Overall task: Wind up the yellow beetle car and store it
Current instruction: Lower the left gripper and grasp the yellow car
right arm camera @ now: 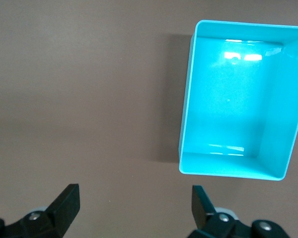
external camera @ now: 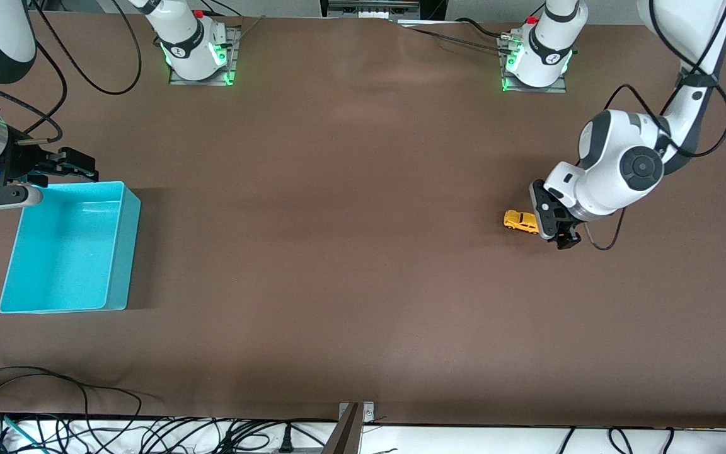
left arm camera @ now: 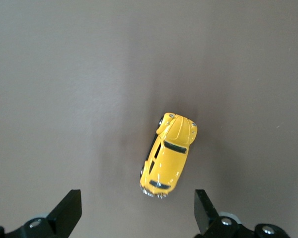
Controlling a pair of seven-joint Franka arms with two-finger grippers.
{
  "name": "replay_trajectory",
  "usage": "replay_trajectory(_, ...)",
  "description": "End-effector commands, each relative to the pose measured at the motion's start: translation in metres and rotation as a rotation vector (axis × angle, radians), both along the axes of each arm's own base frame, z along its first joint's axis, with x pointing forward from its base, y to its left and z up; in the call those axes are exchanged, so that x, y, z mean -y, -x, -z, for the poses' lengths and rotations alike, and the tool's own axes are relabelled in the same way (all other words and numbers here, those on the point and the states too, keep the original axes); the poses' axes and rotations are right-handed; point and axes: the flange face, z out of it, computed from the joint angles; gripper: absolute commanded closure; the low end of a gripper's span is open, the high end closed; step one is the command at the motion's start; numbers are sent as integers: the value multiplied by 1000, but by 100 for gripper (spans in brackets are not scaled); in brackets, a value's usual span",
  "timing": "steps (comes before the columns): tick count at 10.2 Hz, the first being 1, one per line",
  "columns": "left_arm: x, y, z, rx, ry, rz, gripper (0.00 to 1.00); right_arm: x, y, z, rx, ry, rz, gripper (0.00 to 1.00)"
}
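Resting on its wheels on the brown table [external camera: 350, 252], toward the left arm's end, the yellow beetle car [external camera: 521, 221] lies just beside the left gripper [external camera: 563, 238]; the left wrist view shows the car [left arm camera: 168, 161] on the table ahead of the gripper [left arm camera: 138, 213], partly in line with the gap between the two fingers [left arm camera: 69, 210], touched by neither; the jaws stand wide apart and hold nothing. Bare brown surface surrounds the car on every side, and a long uncluttered stretch of table separates it from the turquoise bin [external camera: 120, 252], which sits well apart at the right arm's end, its hollow showing nothing inside; the table's edge nearest the front camera is well clear of the car. The car's long axis runs roughly along the table's length, slightly tilted; in the left wrist view it lies oblique to the line between the fingertips; which end is the bonnet cannot be told. The right gripper [external camera: 76, 165] hangs near the bin's rim [right arm camera: 186, 129], waiting, fingers [right arm camera: 67, 203] spread wide and empty.
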Motion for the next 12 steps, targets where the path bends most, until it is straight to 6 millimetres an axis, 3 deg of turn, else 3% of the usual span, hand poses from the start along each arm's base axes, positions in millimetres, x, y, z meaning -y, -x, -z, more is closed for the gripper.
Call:
replay_trajectory(1,-2,19,32,30,4,113,0,3,-3,-3,5,-24,-4,0)
replay_trajectory(5,0,27,62,28,20,204,0,3,-3,-3,8,-24,-3,0)
replay_trajectory(6,0,27,62,29,19,210,9,2,-3,-3,6,-24,-5,0)
replay_trajectory(8,1,28,64,26,20,227,41,3,-3,-2,5,-25,-5,0)
replay_trajectory(10,1,31,75,5,24,223,48,3,-4,0,2,-25,-3,0)
replay_trajectory(12,1,31,71,6,22,231,88,2,-4,1,0,-25,-5,0)
